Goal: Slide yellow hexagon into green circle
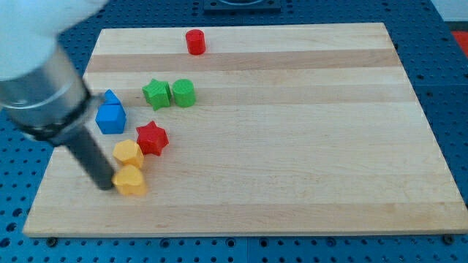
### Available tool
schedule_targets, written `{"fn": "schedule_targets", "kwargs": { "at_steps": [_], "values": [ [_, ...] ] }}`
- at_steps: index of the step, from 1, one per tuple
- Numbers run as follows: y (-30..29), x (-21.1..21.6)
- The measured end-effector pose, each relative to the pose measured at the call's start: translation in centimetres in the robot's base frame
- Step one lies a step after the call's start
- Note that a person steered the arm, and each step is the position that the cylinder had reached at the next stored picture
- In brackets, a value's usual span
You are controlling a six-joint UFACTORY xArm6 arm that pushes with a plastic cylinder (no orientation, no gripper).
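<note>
The yellow hexagon (128, 153) lies at the board's lower left, touching the red star (152, 137) on its upper right. The green circle (183, 93) sits further up, side by side with the green star (156, 93) on its left. My tip (107, 185) is at the lower left, right against the left side of a yellow heart-shaped block (131, 181), which lies just below the hexagon. The tip is below and left of the hexagon, not touching it.
A blue cube (111, 118) and a smaller blue block (110, 97) behind it stand above the hexagon, near the board's left edge. A red cylinder (195, 42) stands near the top edge. The arm's grey body (44, 88) covers the upper left corner.
</note>
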State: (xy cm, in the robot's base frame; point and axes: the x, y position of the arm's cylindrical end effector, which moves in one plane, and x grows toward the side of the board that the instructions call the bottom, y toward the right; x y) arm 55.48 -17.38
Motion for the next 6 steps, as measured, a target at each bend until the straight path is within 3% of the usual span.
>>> {"fn": "schedule_targets", "kwargs": {
  "at_steps": [2, 4, 6],
  "values": [
    [17.6, 0.0],
    [16.8, -1.0],
    [10.3, -4.0]
  ]
}}
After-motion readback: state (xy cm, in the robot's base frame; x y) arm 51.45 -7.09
